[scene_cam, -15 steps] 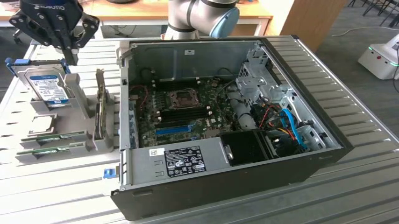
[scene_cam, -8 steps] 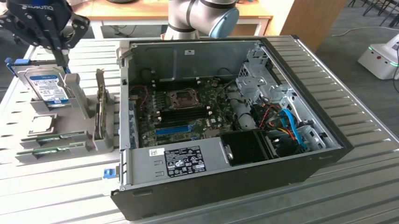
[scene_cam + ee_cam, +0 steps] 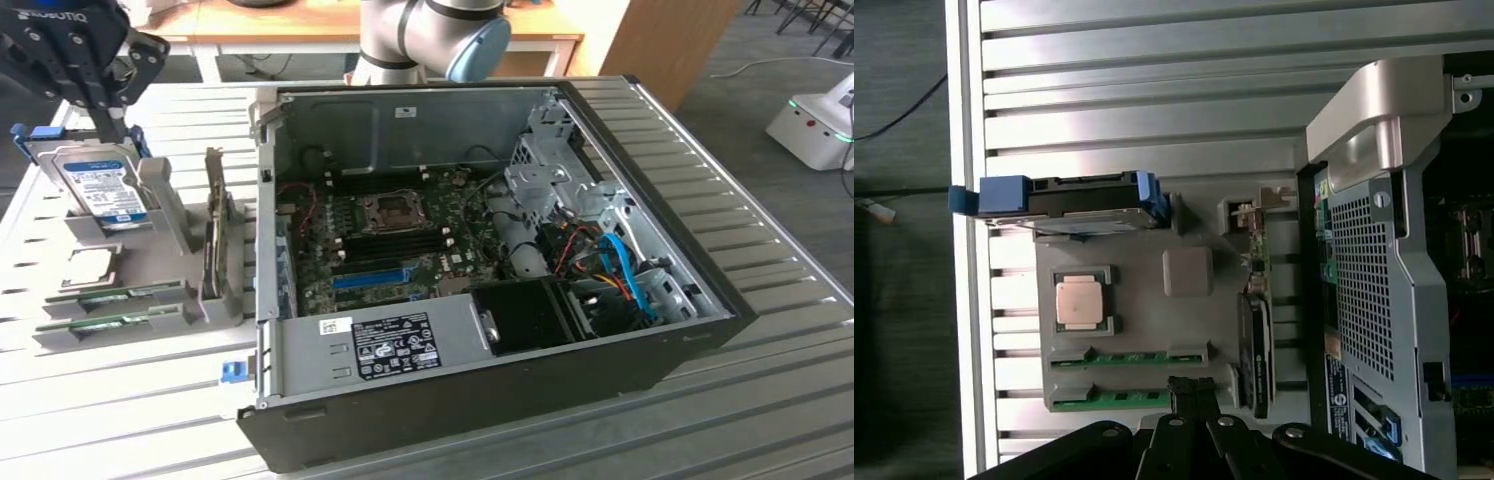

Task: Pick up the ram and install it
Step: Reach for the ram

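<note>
- In the upper left of the exterior view, the black gripper (image 3: pixel 104 118) is seen hanging over a grey parts holder (image 3: pixel 158 190). Its fingers are pressed fully together and nothing is held between them.
- Just below the gripper, a blue-labelled hard drive (image 3: pixel 107 188) is stood upright in the holder.
- In the lower left, the ram (image 3: pixel 96 324) is set on edge in the holder's outermost slot, well apart from the gripper. It is seen as a long, narrow green board with paler patches along it; finer detail cannot be made out.
- A second green stick (image 3: pixel 118 296) is seated parallel in the next slot, between the ram and a square processor chip (image 3: pixel 87 265).
- Further right, an expansion card (image 3: pixel 214 235) is stood on edge in the holder.
- From the centre to the right, an open computer case (image 3: pixel 667 180) is laid on its side, with its motherboard (image 3: pixel 400 235) exposed.
</note>
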You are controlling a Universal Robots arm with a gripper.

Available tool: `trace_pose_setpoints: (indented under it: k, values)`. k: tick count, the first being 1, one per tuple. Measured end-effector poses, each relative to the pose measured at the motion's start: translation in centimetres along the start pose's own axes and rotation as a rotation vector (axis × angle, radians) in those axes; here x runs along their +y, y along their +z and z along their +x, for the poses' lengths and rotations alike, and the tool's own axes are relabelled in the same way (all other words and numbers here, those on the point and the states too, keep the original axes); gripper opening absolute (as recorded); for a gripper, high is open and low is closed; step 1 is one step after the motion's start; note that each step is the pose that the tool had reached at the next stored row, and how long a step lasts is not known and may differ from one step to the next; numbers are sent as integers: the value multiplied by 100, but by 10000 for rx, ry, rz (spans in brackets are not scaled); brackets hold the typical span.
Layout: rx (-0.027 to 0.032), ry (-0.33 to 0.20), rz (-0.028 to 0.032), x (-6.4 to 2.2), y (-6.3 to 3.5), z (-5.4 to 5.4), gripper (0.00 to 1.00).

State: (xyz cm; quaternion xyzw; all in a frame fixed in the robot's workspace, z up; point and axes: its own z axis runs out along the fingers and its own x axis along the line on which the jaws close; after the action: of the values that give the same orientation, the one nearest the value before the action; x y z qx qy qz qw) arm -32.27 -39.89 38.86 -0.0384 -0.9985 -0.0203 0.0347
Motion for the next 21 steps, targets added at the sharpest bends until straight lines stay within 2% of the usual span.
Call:
trace_pose_setpoints:
  k: [2,6,7,8,11,12,13,21]
  values:
    - [12,1,0,-3,3,36,10]
    - [13,0,0,-2,4,39,10]
    - [-21,-1,-2,-1,3,40,10]
    - [-91,-4,-8,-1,4,43,10]
    - [-374,-16,-29,-3,6,68,10]
    - [-447,-19,-35,-3,6,78,10]
    - [-479,-20,-37,-4,7,83,10]
    - [-478,-21,-36,-7,9,124,10]
